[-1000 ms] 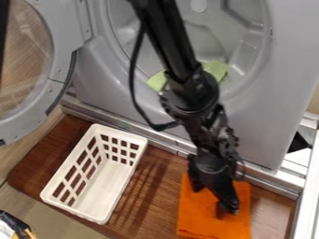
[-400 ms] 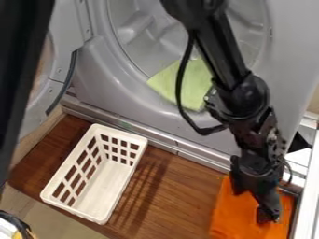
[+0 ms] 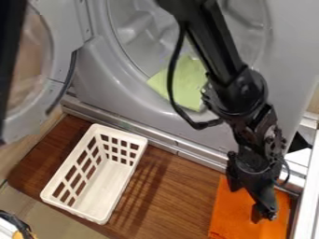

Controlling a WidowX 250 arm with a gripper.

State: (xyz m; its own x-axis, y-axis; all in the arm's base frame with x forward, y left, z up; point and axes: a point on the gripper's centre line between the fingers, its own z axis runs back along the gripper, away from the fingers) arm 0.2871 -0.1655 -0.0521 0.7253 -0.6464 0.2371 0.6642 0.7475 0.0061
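Observation:
Over the orange cloth at the lower right is the black gripper (image 3: 252,201), pointing down with its fingers apart. Its tips are at or just above the orange cloth (image 3: 232,215), which lies flat on the brown wooden board; contact is hard to make out. A light green cloth (image 3: 190,85) hangs over the lower lip of the round machine opening, partly behind the arm's cable. To the left on the board stands a white slotted basket (image 3: 103,186) with nothing inside.
The grey machine front (image 3: 100,77) rises behind the board, its round door (image 3: 59,70) swung out at the left. A metal rail (image 3: 165,140) runs along the board's back edge. White framing stands at the right, and a dark upright bar crosses the upper left corner.
The gripper has shifted to the right, and the orange cloth has slid right with it. More of the green cloth shows beside the arm. The basket stays in place.

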